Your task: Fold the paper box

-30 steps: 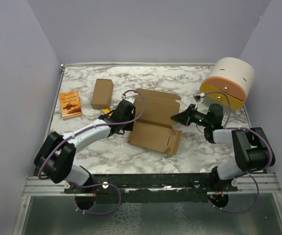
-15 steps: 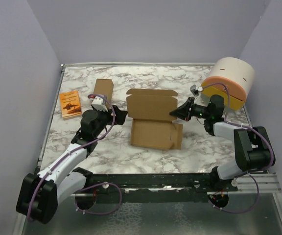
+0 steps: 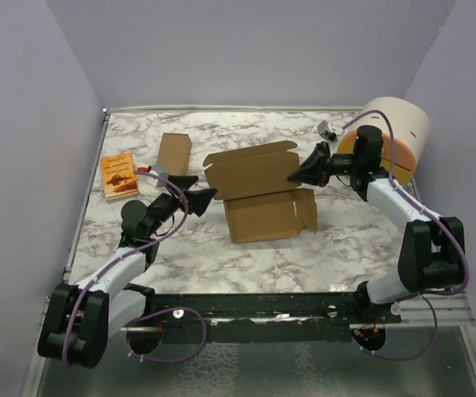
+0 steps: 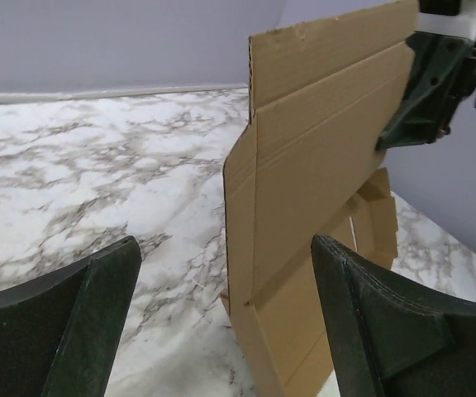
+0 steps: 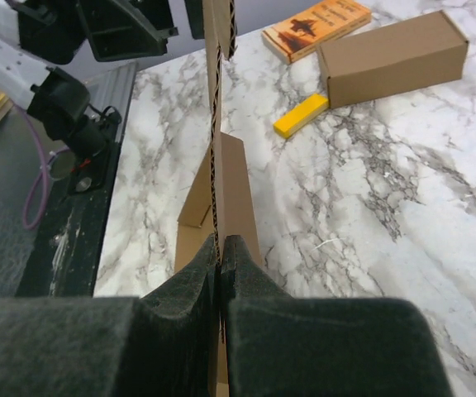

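Paper box (image 3: pixel 259 186) is held up off marble table (image 3: pixel 180 248) by R gripper, to the right of small box (image 3: pixel 173 157), a bit nearer the arm bases. Half-formed: lower part hanging tilted from the crease, upper panel w/ tabs raised on edge, standing near upright in L wrist view (image 4: pixel 321 165).

R gripper (image 3: pixel 294 178), well right of small box, clamped on that raised panel's right edge; R wrist cam shows pads pinched tight on the thin cardbd edge (image 5: pixel 220 248). L gripper (image 3: pixel 197 188), just right of small box and nearer the bases, spread wide, facing the panel's left edge, not touching.

Handling, judged: light corrugated cardbd, stiff across the panels, floppy at the scored creases. Likely to slide on the smooth marble if pushed w/o a counter-hold. Edges and tabs crush or tear if squeezed hard, so moderate pinch only. Best holds: panel edges close to a crease, not tab tips, so the bend goes to the score line. One-sided grip lets the free left end swing; a second hold at the left edge would steady it.
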### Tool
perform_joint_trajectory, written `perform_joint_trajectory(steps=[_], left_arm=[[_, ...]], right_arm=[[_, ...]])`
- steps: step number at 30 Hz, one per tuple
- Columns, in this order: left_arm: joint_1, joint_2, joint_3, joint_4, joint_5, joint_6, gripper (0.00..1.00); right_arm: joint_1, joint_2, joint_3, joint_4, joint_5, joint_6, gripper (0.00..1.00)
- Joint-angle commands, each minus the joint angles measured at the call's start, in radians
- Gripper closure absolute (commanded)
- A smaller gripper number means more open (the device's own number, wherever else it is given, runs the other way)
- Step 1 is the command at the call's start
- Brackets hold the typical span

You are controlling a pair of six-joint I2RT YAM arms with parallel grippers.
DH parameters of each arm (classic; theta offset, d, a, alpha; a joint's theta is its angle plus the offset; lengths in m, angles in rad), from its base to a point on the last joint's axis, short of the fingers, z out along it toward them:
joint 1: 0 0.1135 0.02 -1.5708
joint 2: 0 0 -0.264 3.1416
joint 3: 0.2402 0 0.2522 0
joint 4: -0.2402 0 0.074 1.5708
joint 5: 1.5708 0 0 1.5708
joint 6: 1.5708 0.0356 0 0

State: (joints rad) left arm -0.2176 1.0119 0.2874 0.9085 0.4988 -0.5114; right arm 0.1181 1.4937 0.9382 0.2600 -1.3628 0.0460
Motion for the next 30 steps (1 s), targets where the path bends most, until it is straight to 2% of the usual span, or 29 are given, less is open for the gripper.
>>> perform_joint_trajectory(steps=[1,5,12,18,19,22,24,26,28,30], left_arm=[[0.003,0.069,-0.037,0.37,0.162,-0.057,0.15],[0.003,0.166,-0.044,0.586,0.23,-0.116,0.23],[-0.001,0.316,-0.01,0.843,0.345,-0.274,0.48],[-0.004,0.346,0.026,0.857,0.398,-0.314,0.69],[-0.007,0.346,0.032,0.844,0.404,-0.314,0.74],[-0.011,0.353,0.046,0.827,0.422,-0.312,0.98],[-0.01,0.354,0.041,0.846,0.421,-0.314,1.0],[-0.011,0.35,0.031,0.867,0.413,-0.307,1.0],[-0.011,0.326,0.016,0.845,0.391,-0.268,1.0],[-0.011,0.28,0.001,0.749,0.355,-0.195,1.0]], right_arm=[[-0.001,-0.025,0.064,-0.292,-0.12,-0.198,0.99],[-0.001,-0.023,0.122,-0.468,-0.163,-0.348,0.99],[-0.002,-0.038,0.126,-0.502,-0.196,-0.377,0.98],[-0.001,-0.039,0.138,-0.551,-0.191,-0.425,0.98],[-0.001,-0.039,0.14,-0.559,-0.192,-0.431,0.98],[-0.002,-0.037,0.146,-0.579,-0.193,-0.448,0.96],[-0.001,-0.039,0.151,-0.588,-0.187,-0.453,0.93],[-0.001,-0.041,0.161,-0.6,-0.17,-0.459,0.85],[-0.001,-0.046,0.182,-0.635,-0.13,-0.479,0.65],[-0.008,-0.056,0.207,-0.694,-0.084,-0.522,0.41]])
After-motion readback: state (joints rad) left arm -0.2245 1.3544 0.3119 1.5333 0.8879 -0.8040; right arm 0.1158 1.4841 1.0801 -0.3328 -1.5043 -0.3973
